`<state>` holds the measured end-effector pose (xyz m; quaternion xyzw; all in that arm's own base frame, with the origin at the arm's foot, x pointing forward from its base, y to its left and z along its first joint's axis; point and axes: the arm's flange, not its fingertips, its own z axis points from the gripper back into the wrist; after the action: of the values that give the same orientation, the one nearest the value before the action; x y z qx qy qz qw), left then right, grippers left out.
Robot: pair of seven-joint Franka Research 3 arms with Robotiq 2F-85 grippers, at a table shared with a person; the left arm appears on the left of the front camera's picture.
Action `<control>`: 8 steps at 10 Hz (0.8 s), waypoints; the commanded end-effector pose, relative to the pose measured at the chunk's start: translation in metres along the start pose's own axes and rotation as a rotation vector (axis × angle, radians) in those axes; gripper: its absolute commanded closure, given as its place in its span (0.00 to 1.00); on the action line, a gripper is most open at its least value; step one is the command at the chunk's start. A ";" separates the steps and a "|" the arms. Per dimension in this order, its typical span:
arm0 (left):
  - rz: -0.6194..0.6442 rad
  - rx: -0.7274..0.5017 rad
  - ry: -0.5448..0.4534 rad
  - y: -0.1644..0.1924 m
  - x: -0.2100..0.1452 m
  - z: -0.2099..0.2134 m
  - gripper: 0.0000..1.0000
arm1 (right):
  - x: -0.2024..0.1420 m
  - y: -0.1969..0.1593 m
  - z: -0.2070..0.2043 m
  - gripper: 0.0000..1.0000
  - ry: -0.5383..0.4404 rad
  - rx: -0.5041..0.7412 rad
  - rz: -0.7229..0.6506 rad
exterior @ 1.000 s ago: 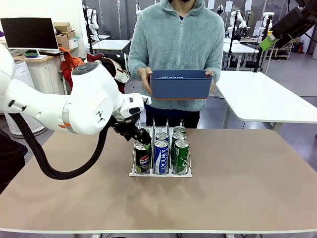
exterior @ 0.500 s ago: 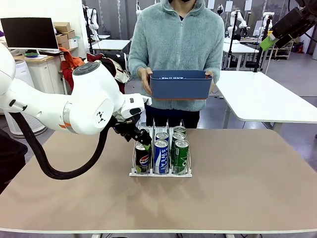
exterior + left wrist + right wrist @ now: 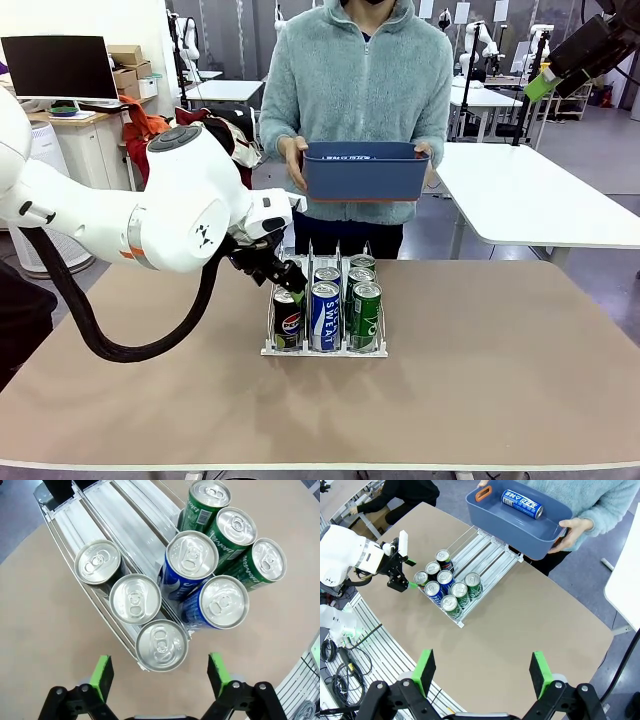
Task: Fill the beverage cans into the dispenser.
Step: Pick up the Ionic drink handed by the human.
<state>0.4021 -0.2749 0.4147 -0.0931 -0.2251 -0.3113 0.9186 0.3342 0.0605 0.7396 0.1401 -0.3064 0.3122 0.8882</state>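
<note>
Stretching across the whole front view, the brown table (image 3: 500,380) carries the dispenser near its middle. Behind its far edge stands a person (image 3: 360,80) in a grey-green fleece, who holds a blue bin (image 3: 365,172) with both hands. Inside the bin one blue can (image 3: 522,504) lies on its side. The left arm (image 3: 170,215) reaches in from the left side to the dispenser (image 3: 125,525). There the cans stand upright at the near end: three black cans (image 3: 134,599) in the left lane, two SWEAT cans (image 3: 191,557) in the middle lane, three green cans (image 3: 235,527) in the right lane. The left gripper (image 3: 160,662) hangs just above the black cans, its jaws wide apart and holding nothing. The right gripper (image 3: 482,672) is high above the table, also wide apart and empty.
</note>
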 end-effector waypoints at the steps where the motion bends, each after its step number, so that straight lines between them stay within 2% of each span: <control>1: -0.043 -0.048 -0.007 0.007 0.002 0.020 0.00 | 0.001 0.001 -0.001 0.00 0.001 0.000 -0.001; 3: -0.083 -0.110 0.023 0.033 -0.004 0.050 0.00 | 0.001 0.001 -0.001 0.00 0.001 0.000 -0.001; 5: -0.104 -0.116 -0.011 0.050 -0.003 0.075 0.00 | 0.001 0.001 -0.001 0.00 0.001 0.000 -0.001; 7: -0.161 -0.142 -0.038 0.062 0.000 0.117 0.00 | 0.001 0.001 -0.001 0.00 0.001 0.000 -0.001; 8: -0.160 -0.114 -0.062 0.066 0.005 0.145 0.00 | 0.001 0.001 -0.001 0.00 0.001 0.000 -0.001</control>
<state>0.3981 -0.1871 0.5260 -0.1317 -0.2366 -0.3842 0.8826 0.3342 0.0604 0.7396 0.1401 -0.3064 0.3121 0.8883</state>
